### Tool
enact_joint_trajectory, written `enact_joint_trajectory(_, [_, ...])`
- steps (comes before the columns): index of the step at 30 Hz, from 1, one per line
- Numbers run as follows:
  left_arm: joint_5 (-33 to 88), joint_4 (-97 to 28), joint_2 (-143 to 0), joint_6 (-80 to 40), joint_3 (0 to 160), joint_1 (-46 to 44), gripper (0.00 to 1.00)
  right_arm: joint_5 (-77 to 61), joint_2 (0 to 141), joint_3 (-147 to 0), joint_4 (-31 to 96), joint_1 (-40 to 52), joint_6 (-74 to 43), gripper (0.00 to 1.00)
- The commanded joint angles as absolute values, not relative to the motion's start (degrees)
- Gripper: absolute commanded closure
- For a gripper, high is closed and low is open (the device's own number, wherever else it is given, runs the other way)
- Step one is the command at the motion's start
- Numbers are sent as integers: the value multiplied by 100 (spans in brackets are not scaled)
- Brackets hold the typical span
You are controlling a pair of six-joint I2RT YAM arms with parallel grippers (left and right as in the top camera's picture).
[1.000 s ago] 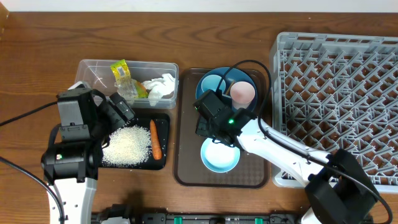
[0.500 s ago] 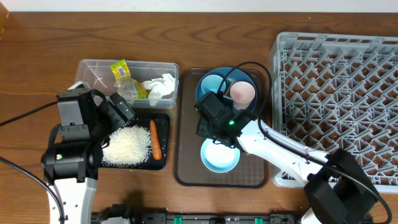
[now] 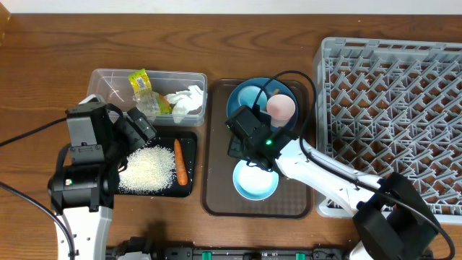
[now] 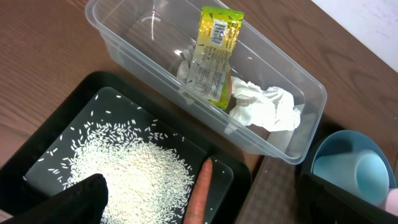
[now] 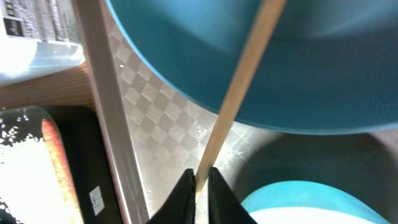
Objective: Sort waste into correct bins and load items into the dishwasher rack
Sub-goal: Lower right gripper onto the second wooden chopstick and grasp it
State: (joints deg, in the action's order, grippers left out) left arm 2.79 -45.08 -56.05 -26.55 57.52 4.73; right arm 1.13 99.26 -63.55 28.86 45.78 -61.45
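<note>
Your right gripper [image 5: 201, 180] has just closed. A second ago its jaws stood partly apart over the brown flat tray [image 3: 216, 195]; now they are pressed together on a thin wooden chopstick [image 5: 239, 87]. They pinch it near its lower end, and the stick slants up across the rim of the large dark blue round plate [image 3: 289, 88]. Only one stick shows between the fingertips, so I cannot tell you where its partner lies. Nothing else on the table has moved that I can see.

I judge that the waste sorting is done and the loading has begun. The large square grey plastic lattice rack [image 3: 390, 108] at your right shows no dish in it yet, so the chopstick looks to be the first item bound there. The clear plastic rectangular tub [image 3: 108, 79] holds the yellow-green crinkled wrapper [image 4: 214, 56] and the crumpled white tissue [image 4: 267, 106]. The black shallow rectangular tray [image 3: 189, 141] holds the loose white rice [image 4: 130, 171] and the small orange carrot [image 4: 200, 193].

The white-and-light-blue bowl [image 3: 255, 182], the light blue cup [image 3: 247, 100] and the pale pink cup [image 3: 281, 108] are all on the brown tray.

Your left gripper [image 3: 141, 126] hangs over the black tray with its jaws spread wide, holding nothing.
</note>
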Motion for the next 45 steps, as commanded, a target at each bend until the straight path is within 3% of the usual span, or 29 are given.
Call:
enact_joint_trajectory(1, [233,-4519,-5612,-2574,5883,497,1,215,9950,-6318,2934,4615,-6165,98])
enact_joint_trajectory(16, [233,-4521,-5612,-2574,5883,497,1,213,9310,-6322,2910,4604,-5992,98])
enact_joint_trajectory(18, [233,-4519,-5612,-2574,5883,497,1,213,9266,-6322,2908,4604,-5996,93])
enact_joint_trajectory(20, [233,-4521,-5612,-2574,5883,497,1,211,9273,-6320,2917,4604,-6045,69])
enact_joint_trajectory(22, [233,-4521,-5612,-2574,5883,497,1,183,9297,-6318,2941,4606,-6154,58])
enact_joint_trajectory(23, [233,-4521,-5612,-2574,5883,497,1,163,9317,-6309,2939,4615,-6243,46])
enact_joint_trajectory(25, [233,-4519,-5612,-2574,5883,497,1,169,9358,-6309,2926,4619,-6521,41])
enact_joint_trajectory(34, [233,-4519,-5612,-2574,5883,497,1,123,9719,-6309,2630,4615,-7723,47])
enact_joint_trajectory(45, [233,-4521,-5612,-2574,5883,497,1,113,9765,-6307,2453,4619,-8125,50])
